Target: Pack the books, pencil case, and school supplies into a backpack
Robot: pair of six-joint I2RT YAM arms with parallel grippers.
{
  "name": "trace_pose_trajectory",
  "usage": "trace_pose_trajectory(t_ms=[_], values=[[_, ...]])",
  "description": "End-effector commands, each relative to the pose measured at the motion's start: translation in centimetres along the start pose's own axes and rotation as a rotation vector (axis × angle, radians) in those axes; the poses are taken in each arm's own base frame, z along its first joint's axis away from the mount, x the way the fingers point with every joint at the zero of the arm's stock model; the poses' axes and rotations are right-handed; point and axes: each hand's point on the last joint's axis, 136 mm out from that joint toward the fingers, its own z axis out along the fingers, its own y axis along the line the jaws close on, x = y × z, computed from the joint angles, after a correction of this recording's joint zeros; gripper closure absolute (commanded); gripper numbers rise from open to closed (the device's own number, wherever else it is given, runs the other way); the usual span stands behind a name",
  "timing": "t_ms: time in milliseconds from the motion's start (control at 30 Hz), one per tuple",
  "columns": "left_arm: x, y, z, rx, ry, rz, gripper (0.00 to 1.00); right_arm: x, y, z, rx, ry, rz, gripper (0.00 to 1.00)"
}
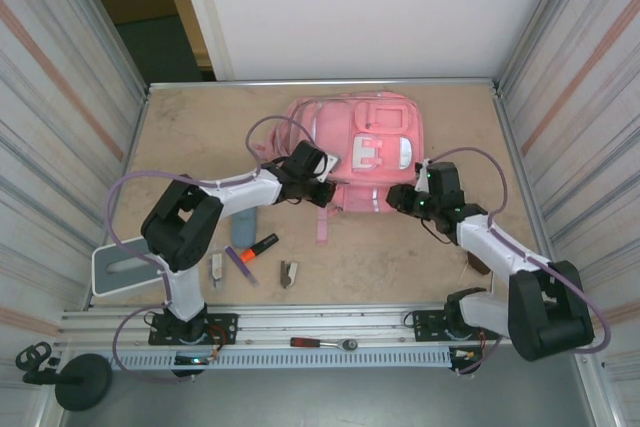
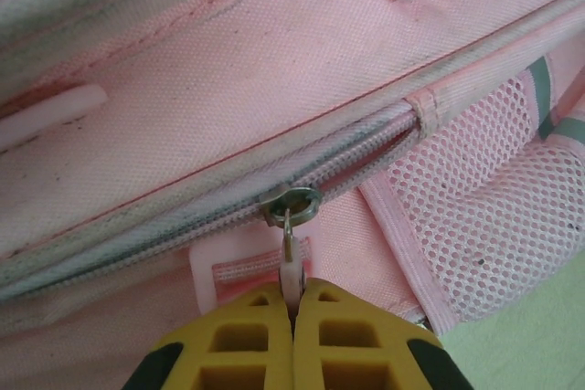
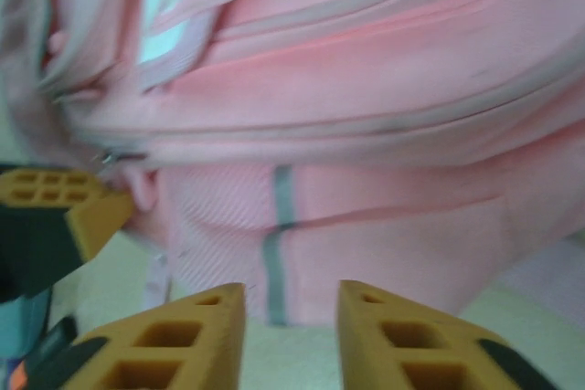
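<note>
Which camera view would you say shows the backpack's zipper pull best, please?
The left wrist view: the zipper pull is sharp and close, pinched in the left tool. The right wrist view shows it small and blurred; from the top view it is too small to tell.

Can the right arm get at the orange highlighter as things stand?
Probably not cleanly. The highlighter lies far across the table, close beside the left arm, whose left pincer is shut on the backpack zipper pull. The right pincer stands open by the backpack.
</note>
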Motion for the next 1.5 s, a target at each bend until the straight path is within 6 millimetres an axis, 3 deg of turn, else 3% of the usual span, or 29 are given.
trace_pose_trajectory(t_ms=[0,233,500,767,833,933,1100,1300,1467], values=[[-0.8,-1.1,-1.6,0.066,-0.036,0.055,1.0,1.9,-0.4,-0.4,0.043,0.02,0.08,0.6],[-1.2,-2.0,-1.9,0.119,-0.062,0.064,1.0,2.5,1.0,0.4,-0.019,-0.048,0.25,0.32],[-0.9,-2.3,-1.9,0.121,-0.062,0.072,1.0,2.9,0.1,2.7,0.078,-0.089,0.318,0.3],[-0.6,-3.4,-1.5,0.128,-0.048,0.116,1.0,1.3,-2.3,4.0,0.145,-0.183,0.373,0.41],[-0.5,-3.5,-1.5,0.126,-0.045,0.122,1.0,0.7,-3.2,4.0,0.17,-0.198,0.371,0.5],[-0.6,-3.4,-1.7,0.115,-0.046,0.133,1.0,-0.3,-5.1,3.4,0.209,-0.229,0.374,0.71],[-0.8,-2.0,-2.3,0.041,-0.046,0.157,1.0,-2.4,-7.4,1.4,0.26,-0.285,0.343,0.9],[-0.9,1.1,-2.8,-0.053,-0.03,0.116,1.0,-4.9,-8.4,-0.2,0.28,-0.279,0.282,0.99],[-0.9,1.2,-3.0,-0.047,-0.023,0.122,1.0,-5.9,-8.2,0.2,0.259,-0.219,0.24,0.99]])
